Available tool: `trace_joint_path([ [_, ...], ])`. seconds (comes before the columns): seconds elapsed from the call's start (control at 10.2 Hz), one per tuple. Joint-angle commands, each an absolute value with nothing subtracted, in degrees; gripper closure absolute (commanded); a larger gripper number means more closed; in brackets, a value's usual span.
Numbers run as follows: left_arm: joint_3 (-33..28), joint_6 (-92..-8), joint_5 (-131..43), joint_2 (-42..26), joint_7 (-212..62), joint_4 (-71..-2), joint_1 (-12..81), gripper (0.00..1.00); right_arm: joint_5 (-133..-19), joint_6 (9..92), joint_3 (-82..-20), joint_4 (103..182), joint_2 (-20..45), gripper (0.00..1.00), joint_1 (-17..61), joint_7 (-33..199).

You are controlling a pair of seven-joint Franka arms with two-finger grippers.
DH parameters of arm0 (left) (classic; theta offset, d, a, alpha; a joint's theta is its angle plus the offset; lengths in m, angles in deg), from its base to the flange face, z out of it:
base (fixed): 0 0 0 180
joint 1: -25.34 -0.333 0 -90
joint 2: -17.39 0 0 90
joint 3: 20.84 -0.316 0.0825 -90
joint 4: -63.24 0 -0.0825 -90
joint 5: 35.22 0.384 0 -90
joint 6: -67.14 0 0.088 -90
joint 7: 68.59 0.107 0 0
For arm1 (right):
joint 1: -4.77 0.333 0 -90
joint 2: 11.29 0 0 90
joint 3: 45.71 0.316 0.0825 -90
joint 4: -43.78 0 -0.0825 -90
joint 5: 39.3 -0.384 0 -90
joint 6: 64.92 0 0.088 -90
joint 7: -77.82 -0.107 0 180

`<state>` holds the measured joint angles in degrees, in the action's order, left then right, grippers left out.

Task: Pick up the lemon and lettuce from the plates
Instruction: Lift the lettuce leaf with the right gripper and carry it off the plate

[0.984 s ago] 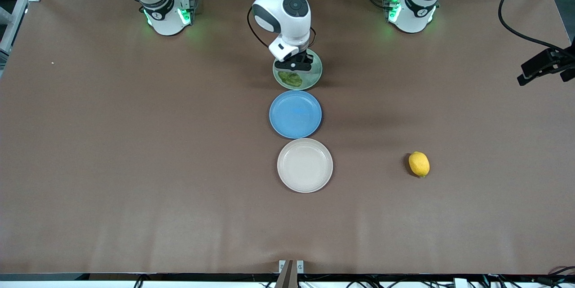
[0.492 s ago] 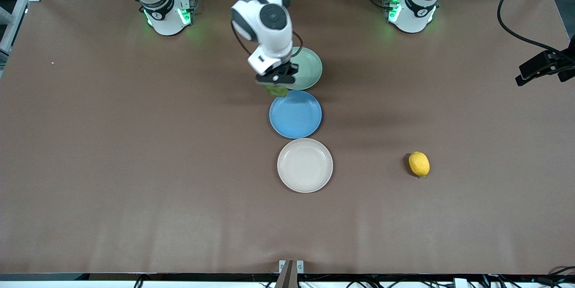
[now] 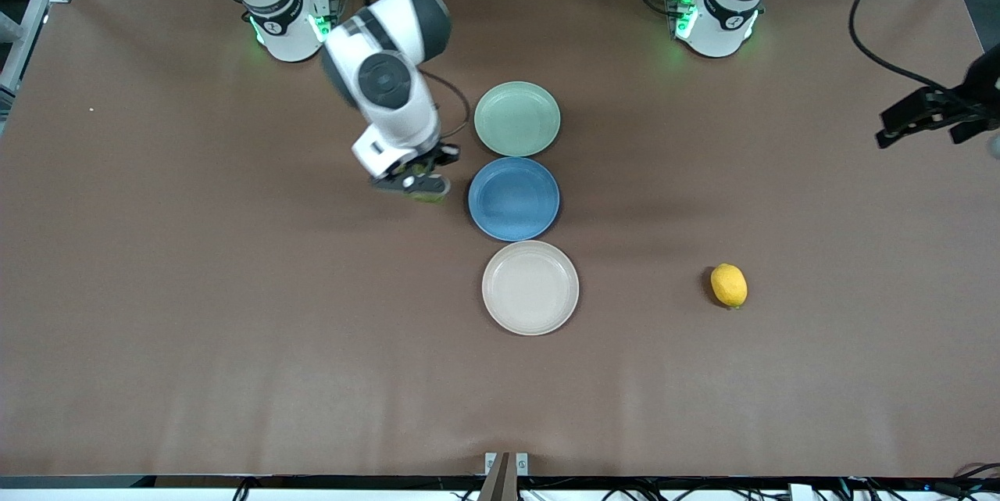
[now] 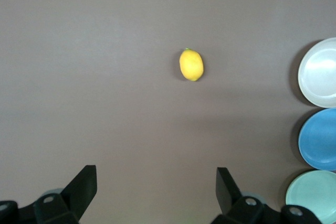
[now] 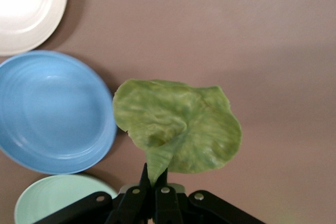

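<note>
A brown table spreads below a row of three plates: the mint plate farthest from the front camera, the blue plate in the middle, the cream plate nearest. My right gripper is clamped on the stem edge of the lettuce, jaws pressed together on the leaf, and it hangs over bare table just beside the blue plate, toward the right arm's end. A second ago that leaf lay in the mint plate with my fingers down on it; half a second ago it was lifted over that plate's rim; now the mint plate sits empty and the leaf rides clear of all three dishes. In my right wrist view the leaf fans out flat and crinkled beyond my fingertips, just overlapping the blue plate's edge.

The lemon rests on the table, well apart from the cream plate, toward the left arm's end, exactly where it lay a second ago. My left gripper waits high over that end of the table, jaws wide apart and holding nothing; its wrist view looks down on the lemon.

With both task plates bare, I judge the picking nearly done: what remains is setting the lettuce down on open table.
</note>
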<state>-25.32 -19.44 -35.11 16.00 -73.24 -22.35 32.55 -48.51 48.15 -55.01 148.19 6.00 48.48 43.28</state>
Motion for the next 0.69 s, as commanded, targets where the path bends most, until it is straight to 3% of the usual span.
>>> trace_joint_path([
  [0.0, -25.0, -19.2, -35.7, 17.7, -73.6, -23.8, 32.6, 0.00, -49.3, 45.6, -54.3, 147.1, 5.7, 1.00, 42.1, 50.8],
  [0.3, -23.8, -19.3, -35.7, 17.6, -73.6, -23.7, 32.0, 0.00, -48.6, 43.5, -56.5, 147.1, 5.6, 1.00, 36.1, 60.7],
  [0.59, -18.5, -19.2, -35.6, 17.7, -73.9, -23.7, 27.5, 0.00, -46.8, 43.5, -58.7, 147.2, 6.6, 1.00, 29.9, 68.6],
])
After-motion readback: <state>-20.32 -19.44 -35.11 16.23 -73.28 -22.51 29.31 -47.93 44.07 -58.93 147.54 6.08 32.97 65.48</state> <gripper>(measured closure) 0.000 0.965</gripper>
